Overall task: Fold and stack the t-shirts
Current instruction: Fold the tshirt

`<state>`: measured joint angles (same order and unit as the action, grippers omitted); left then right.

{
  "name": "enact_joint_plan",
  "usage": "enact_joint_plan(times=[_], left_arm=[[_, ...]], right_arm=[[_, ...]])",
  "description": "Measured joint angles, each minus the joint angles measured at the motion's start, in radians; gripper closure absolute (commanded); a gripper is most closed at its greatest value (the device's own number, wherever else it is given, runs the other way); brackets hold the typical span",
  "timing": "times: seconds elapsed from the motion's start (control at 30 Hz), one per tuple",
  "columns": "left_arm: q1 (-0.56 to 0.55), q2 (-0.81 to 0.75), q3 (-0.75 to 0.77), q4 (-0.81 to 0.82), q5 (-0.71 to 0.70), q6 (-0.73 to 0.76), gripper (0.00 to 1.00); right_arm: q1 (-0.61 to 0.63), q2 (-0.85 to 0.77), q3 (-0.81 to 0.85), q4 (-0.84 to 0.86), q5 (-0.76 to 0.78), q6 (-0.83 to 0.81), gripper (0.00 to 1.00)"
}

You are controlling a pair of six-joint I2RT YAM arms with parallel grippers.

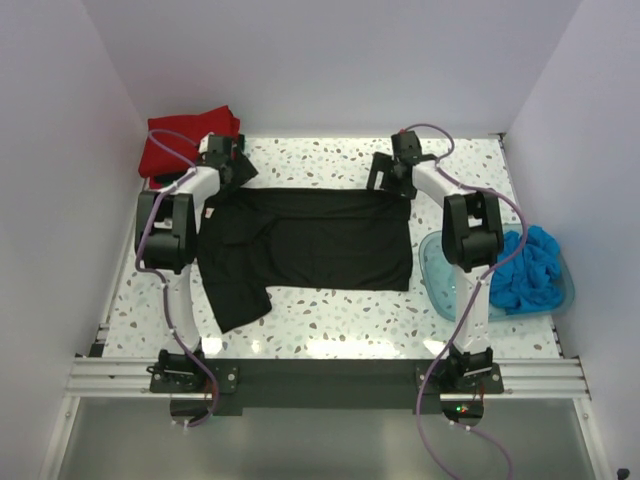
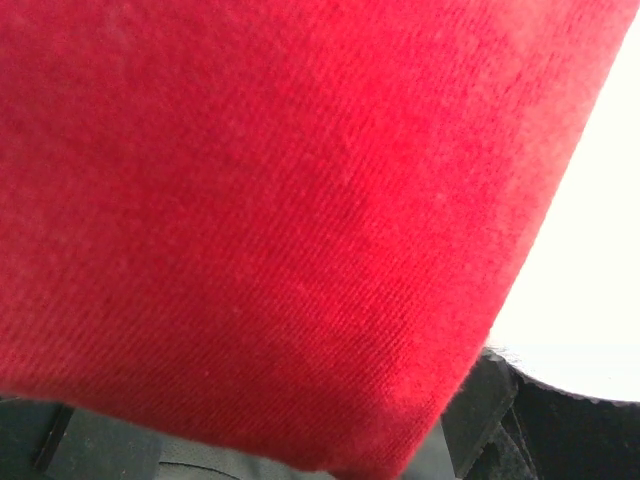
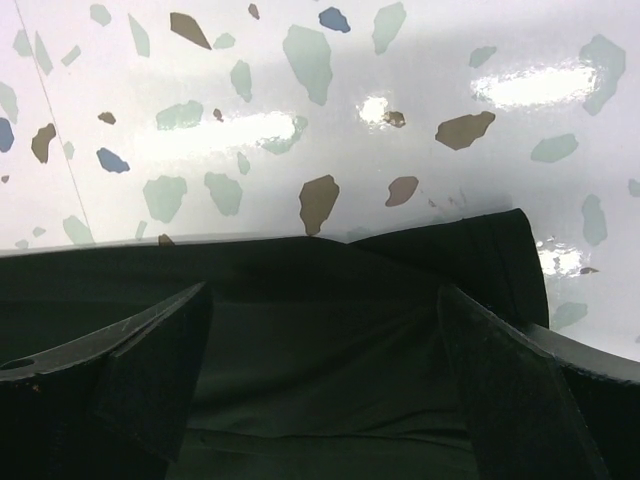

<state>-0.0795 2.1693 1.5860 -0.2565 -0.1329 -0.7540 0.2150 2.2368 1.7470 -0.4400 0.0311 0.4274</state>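
Observation:
A black t-shirt (image 1: 310, 240) lies spread on the table, one sleeve reaching toward the near left. A folded red t-shirt (image 1: 185, 140) sits at the back left corner. A bright blue t-shirt (image 1: 530, 265) is bunched in the tub at the right. My left gripper (image 1: 232, 165) is at the black shirt's far left corner, next to the red shirt. Red fabric (image 2: 280, 220) fills the left wrist view and hides its jaws. My right gripper (image 1: 390, 175) is at the far right corner. It (image 3: 325, 370) is open, with the black shirt's edge (image 3: 330, 300) lying between its fingers (image 3: 150, 370).
A translucent blue plastic tub (image 1: 437, 270) stands at the right edge of the speckled table (image 1: 330, 315). White walls close in the back and both sides. A metal rail (image 1: 330, 375) runs along the near edge.

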Motion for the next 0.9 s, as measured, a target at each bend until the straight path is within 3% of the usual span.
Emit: enact_joint_plan(times=[0.27,0.53,0.7,0.9], left_arm=[[0.0,-0.108,-0.028,-0.125,0.009,0.029,0.0],[-0.02,-0.472,-0.14,-0.219,0.021,0.067,0.0],[-0.088,-0.837,-0.477,-0.265,-0.015,0.057,0.0],[-0.159,-1.197,-0.866,-0.445,-0.039,-0.047,0.0]], right_arm=[[-0.001,-0.085,-0.058,-0.027,-0.042,-0.061,0.01],[0.035,-0.409,-0.201,-0.055,-0.044,-0.109,0.01],[0.127,-0.668,-0.446,-0.04,-0.019,-0.106,0.01],[0.21,-0.862,-0.721,-0.047,0.005,-0.053,0.01]])
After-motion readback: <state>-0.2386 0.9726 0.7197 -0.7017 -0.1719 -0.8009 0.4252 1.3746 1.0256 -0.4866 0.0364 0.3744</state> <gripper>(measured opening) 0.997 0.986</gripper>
